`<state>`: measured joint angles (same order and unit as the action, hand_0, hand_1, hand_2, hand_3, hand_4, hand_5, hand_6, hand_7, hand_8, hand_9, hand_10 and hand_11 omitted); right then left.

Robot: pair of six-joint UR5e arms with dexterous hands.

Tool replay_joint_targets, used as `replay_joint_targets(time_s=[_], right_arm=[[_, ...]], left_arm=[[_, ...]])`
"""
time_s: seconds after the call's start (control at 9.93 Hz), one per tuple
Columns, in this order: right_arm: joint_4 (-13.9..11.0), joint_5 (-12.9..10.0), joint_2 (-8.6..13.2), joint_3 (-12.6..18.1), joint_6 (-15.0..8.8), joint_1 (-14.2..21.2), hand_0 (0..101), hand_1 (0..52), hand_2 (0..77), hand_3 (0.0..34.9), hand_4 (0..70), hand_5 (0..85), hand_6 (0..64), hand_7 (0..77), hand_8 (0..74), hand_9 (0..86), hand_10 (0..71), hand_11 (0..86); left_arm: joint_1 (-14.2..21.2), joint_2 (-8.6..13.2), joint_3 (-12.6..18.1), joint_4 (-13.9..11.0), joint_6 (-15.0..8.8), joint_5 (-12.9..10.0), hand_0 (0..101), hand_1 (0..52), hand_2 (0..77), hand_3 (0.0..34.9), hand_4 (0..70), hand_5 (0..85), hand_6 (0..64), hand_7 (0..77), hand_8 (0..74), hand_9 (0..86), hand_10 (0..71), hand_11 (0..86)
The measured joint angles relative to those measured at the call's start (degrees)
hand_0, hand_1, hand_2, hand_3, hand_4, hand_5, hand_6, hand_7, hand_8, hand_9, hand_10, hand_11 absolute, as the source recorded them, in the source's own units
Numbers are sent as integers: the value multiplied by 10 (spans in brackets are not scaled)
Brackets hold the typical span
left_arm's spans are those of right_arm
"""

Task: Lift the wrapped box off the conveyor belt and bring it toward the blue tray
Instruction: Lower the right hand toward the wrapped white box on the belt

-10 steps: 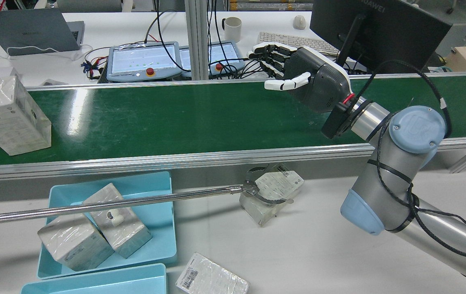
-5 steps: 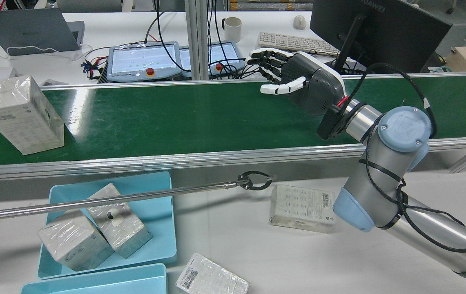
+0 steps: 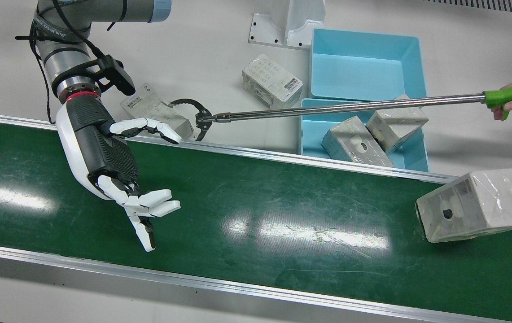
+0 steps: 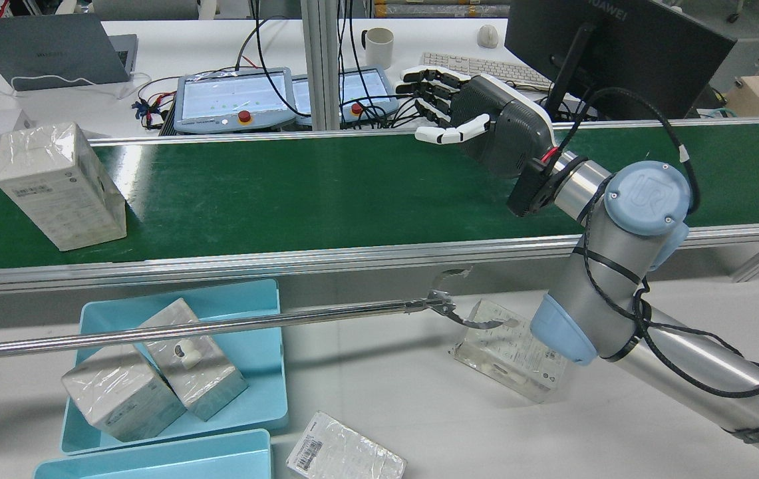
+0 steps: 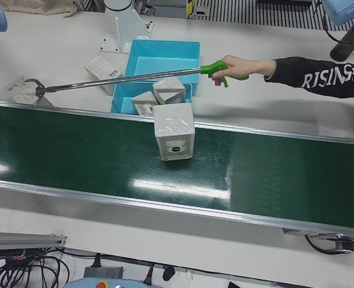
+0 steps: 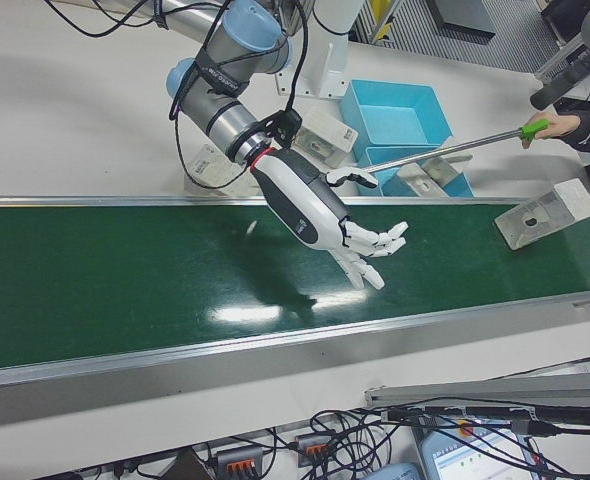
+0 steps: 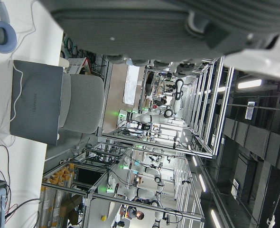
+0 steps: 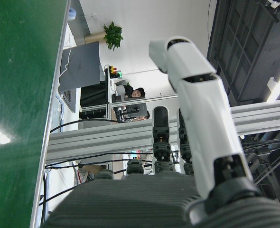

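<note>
left hand (image 7: 178,23) blurred, arm cropped

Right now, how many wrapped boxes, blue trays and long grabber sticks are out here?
Wrapped boxes: 5; one on the belt, two in a tray, two on the table
Blue trays: 2
Grabber stick: 1
Total: 8

Plastic-wrapped pale box (image 4: 60,186) lies on the green conveyor belt (image 4: 326,193) at frame left; blue tray (image 4: 246,346) lower left
</note>
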<state>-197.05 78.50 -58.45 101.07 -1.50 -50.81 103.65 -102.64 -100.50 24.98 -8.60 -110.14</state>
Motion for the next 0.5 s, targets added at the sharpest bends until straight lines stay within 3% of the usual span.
replay_joint_targets(time_s=[0.2, 0.3, 0.5], right_arm=[[1, -1, 32, -31, -1, 7, 557, 251, 289, 90, 180, 305, 98, 289, 0, 60, 0, 11], [1, -10, 45, -38, -2, 17, 544, 185, 224, 108, 180, 300, 87, 267, 5, 38, 0, 11], [2, -30, 60, -42, -6, 41, 506, 164, 180, 119, 207, 289, 87, 267, 5, 49, 0, 11]], left_arm=[[0, 0, 0, 0, 0, 0, 0, 0, 5, 0, 0, 11, 0, 5, 5, 0, 0, 0], [0, 0, 0, 0, 0, 0, 0, 0, 11, 0, 0, 11, 0, 5, 5, 0, 0, 5], [0, 0, 0, 0, 0, 0, 0, 0, 11, 0, 0, 11, 0, 5, 5, 0, 5, 0]])
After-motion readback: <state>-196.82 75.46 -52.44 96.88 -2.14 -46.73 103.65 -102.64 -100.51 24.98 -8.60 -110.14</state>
